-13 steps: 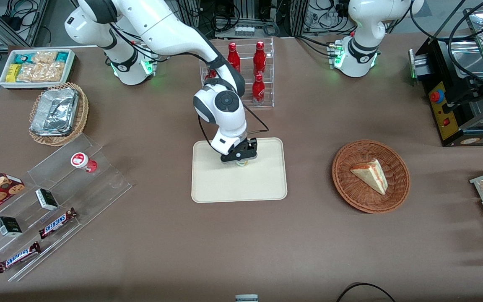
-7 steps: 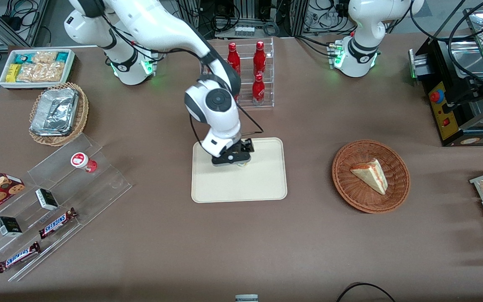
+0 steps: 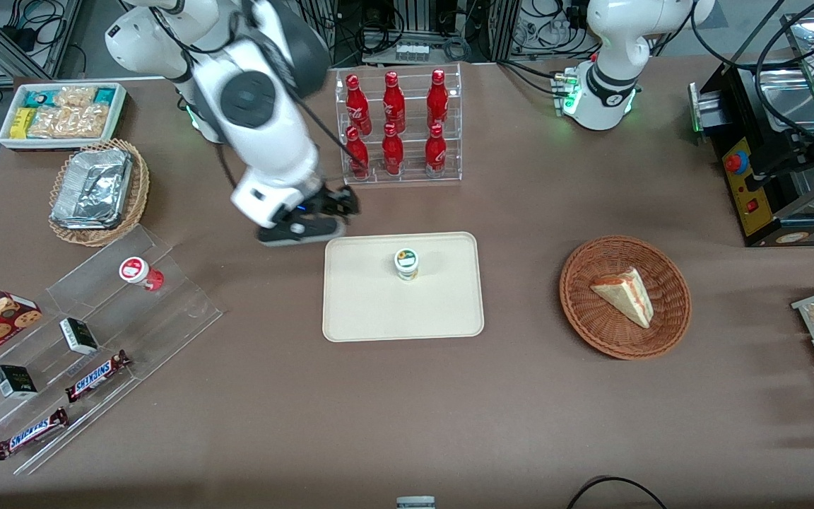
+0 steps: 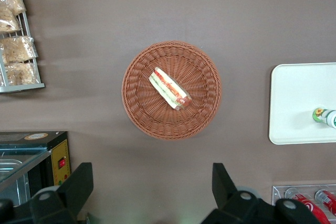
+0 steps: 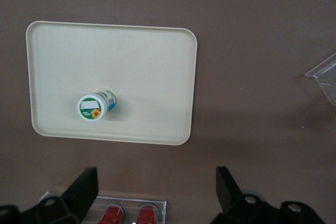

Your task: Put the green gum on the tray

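The green gum (image 3: 406, 262) stands upright on the cream tray (image 3: 379, 314), in the half of the tray nearer the bottle rack, with nothing touching it. The right wrist view looks down on its white, green-ringed lid (image 5: 95, 106) and the tray (image 5: 152, 61). My right gripper (image 3: 322, 213) hangs high above the table, off the tray, toward the working arm's end and near the tray corner closest to the rack. It is open (image 5: 156, 190), its fingers wide apart with nothing between them. The parked arm's wrist view catches the gum (image 4: 325, 116) at the picture's edge.
A clear rack of red bottles (image 3: 393, 127) stands farther from the front camera than the tray. A wicker basket with a sandwich (image 3: 624, 297) lies toward the parked arm's end. An acrylic stand (image 3: 96, 332) with a red gum bottle (image 3: 140, 272) and snack bars lies toward the working arm's end.
The gripper has let go of the green gum, risen and swung off the tray toward the working arm's end. The gum stays upright on the tray, now fully in sight.
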`<state>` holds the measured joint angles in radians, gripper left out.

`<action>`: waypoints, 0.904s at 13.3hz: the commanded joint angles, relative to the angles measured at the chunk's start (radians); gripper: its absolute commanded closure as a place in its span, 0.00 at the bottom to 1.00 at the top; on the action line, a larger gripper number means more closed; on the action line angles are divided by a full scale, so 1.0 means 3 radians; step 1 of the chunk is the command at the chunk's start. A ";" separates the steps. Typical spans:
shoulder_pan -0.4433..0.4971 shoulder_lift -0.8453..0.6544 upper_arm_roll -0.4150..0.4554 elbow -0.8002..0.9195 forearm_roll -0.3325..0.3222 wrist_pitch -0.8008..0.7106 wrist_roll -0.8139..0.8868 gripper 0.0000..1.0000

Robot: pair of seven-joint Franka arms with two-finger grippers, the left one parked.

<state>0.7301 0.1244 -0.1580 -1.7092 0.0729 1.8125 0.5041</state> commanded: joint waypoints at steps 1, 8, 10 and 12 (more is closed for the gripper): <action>-0.0259 -0.0414 0.0021 -0.0229 0.0013 -0.0242 -0.0141 0.00; -0.1338 -0.0737 0.0021 -0.0229 0.0013 -0.0780 -0.1178 0.00; -0.1619 -0.0757 0.0021 -0.0224 0.0013 -0.0841 -0.1301 0.00; -0.1860 -0.0757 0.0021 -0.0198 0.0013 -0.0847 -0.1536 0.00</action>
<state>0.2227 -0.0808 -0.1608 -1.7584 0.0720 1.5734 0.0905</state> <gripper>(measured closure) 0.000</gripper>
